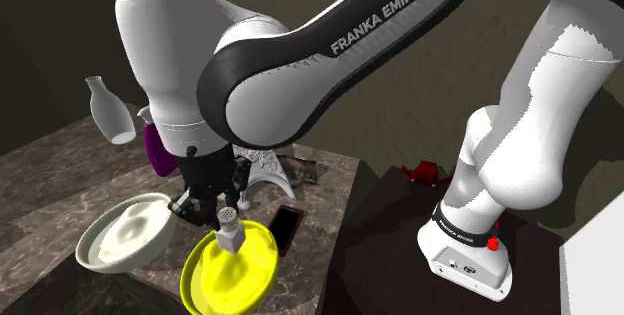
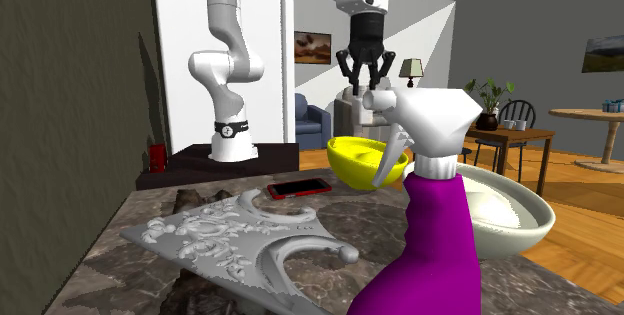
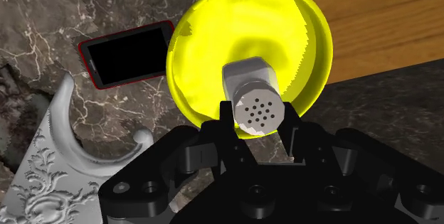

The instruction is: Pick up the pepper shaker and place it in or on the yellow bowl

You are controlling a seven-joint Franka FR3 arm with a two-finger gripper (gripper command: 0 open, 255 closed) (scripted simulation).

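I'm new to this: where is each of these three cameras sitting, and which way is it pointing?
Shoulder view: beside the stand, looking down over the counter; the white arm shows.
Second exterior view: low on the counter behind the purple spray bottle, facing the arm; arm and gripper show.
Wrist view: on the hand, looking down at the pepper shaker; the gripper shows.
All three share the yellow bowl.

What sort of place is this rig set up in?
Probably a home's living and dining area: a blue armchair, a table lamp and a wooden table stand beyond the marble counter.
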